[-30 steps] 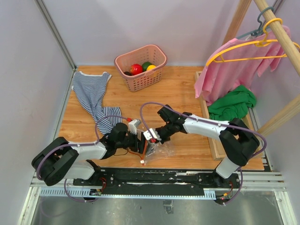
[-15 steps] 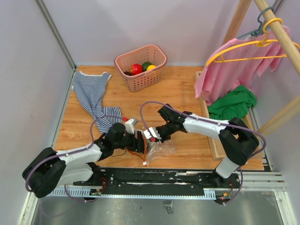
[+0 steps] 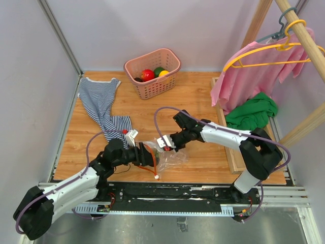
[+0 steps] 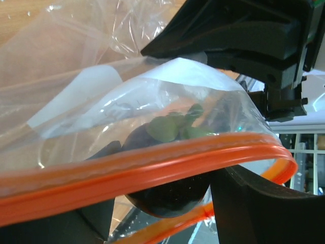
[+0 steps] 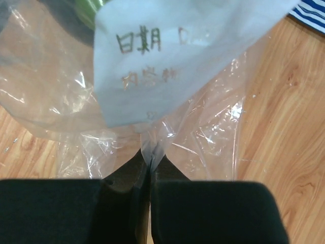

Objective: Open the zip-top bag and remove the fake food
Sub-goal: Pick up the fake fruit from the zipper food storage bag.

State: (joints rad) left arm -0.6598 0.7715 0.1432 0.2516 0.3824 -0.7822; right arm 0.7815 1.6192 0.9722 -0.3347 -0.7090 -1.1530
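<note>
Looking from the near edge of the table (image 3: 198, 96), we see the left arm (image 3: 76, 183) reach toward the middle. The left jaws are at the mouth of the bag (image 3: 171, 155). They stand apart. The orange zip strip (image 4: 152, 170) runs across in front of them, and a dark toy fruit (image 4: 167, 199) sits between them. We cannot tell if they squeeze it or just sit around it. A green piece (image 4: 163, 128) lies deeper inside the bag.

The bag rests on the near part of the table, between the two arms. The right arm (image 3: 223, 136) comes in from the right. The right jaws are pressed together and pinch a fold of the clear plastic, close to the white label (image 5: 172, 56) with writing on it.

Farther back on the left, a striped shirt (image 3: 99, 104) lies flat on the table. At the far edge stands a pink basket (image 3: 152, 85) with a red fruit (image 3: 148, 74), a green fruit (image 3: 159, 70) and a yellow fruit (image 3: 164, 73) inside. On the right, a pink shirt (image 3: 254, 76) hangs on a grey-blue hanger (image 3: 284, 47), and a green cloth (image 3: 252, 114) lies below it.
</note>
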